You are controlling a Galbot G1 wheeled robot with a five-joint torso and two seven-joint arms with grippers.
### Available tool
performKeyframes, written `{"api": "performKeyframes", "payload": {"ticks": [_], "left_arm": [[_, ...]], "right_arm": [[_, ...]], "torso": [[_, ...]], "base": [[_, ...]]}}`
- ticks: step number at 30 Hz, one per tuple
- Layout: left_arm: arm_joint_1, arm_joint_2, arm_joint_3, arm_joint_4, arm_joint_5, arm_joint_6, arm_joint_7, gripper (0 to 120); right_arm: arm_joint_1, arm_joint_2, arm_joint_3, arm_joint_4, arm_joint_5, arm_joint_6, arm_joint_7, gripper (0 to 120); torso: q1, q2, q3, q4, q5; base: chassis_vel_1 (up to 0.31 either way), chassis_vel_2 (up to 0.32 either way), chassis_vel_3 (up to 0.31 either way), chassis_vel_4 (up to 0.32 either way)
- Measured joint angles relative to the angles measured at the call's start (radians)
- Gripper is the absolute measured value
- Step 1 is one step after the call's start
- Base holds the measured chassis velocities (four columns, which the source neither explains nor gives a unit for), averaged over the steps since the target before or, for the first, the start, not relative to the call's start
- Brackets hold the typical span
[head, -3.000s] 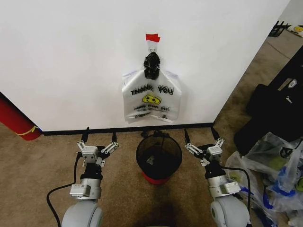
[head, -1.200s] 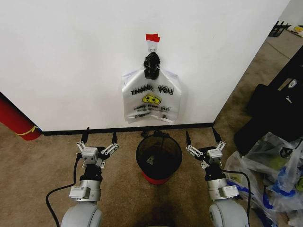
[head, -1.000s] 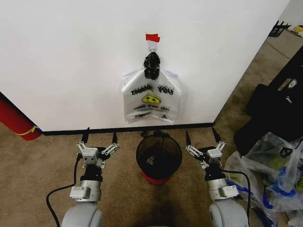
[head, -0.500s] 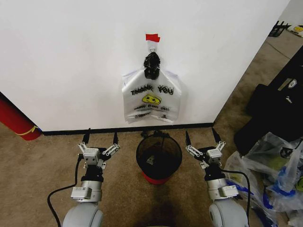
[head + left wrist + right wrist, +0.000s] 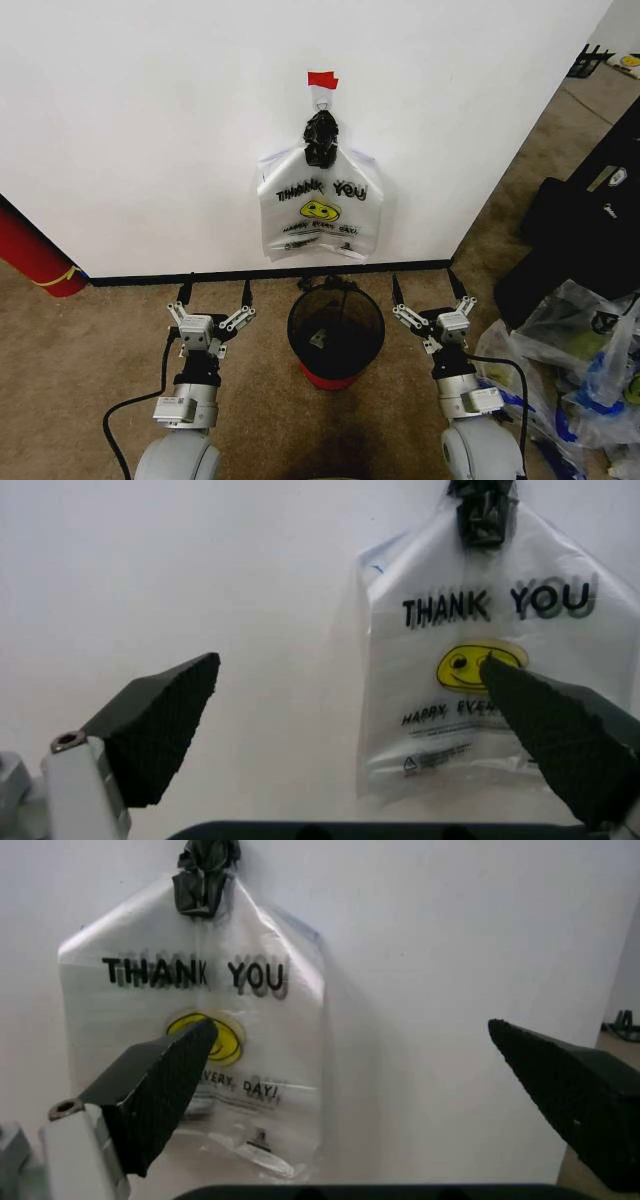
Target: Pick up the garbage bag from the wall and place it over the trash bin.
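The thin, see-through white plastic garbage bag (image 5: 321,212) hangs flat against the plain white wall (image 5: 150,130), its top bunched into a dark crinkled knot just under a small red tape strip (image 5: 322,78). Black "THANK YOU" lettering runs across its upper half, with a yellow smiley print beneath and smaller black print lower down. In the left wrist view the bag (image 5: 488,667) shows faint blue along one edge, and its film is smooth with soft creases near the bottom.

Directly below the bag, on the brown carpet floor (image 5: 80,360), stands the small round black wire-mesh trash bin (image 5: 335,330) with a red base, close to the black baseboard (image 5: 150,277).

The left gripper (image 5: 212,293) is raised above the floor on the left side of the bin, pointing toward the wall, its jaws spread wide with nothing between them. The right gripper (image 5: 425,288) mirrors it on the other side of the bin, jaws likewise spread and empty. Both sit about level with the bag and apart from it; the bag lies between the two and farther ahead. The fingers are dark, wedge-shaped and finely textured, mounted on pale metal knuckles; in each wrist view the bag is seen beyond them, not touched.

A big red cylinder with a yellow band (image 5: 35,255) leans at the far left, and clear plastic bags holding green and blue things (image 5: 575,370) lie on the floor at the right.
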Motion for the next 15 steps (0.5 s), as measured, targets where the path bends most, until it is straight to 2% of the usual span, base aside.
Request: {"api": "performKeyframes", "payload": {"ticks": [15], "left_arm": [[0.003, 0.001, -0.005, -0.003, 0.002, -0.001, -0.001, 100]], "right_arm": [[0.02, -0.006, -0.02, 0.0, -0.002, -0.021, -0.004, 100]], "torso": [[0.0, 0.0, 0.0, -0.0001, 0.0]], "base": [[0.0, 0.0, 0.0, 0.0]]}}
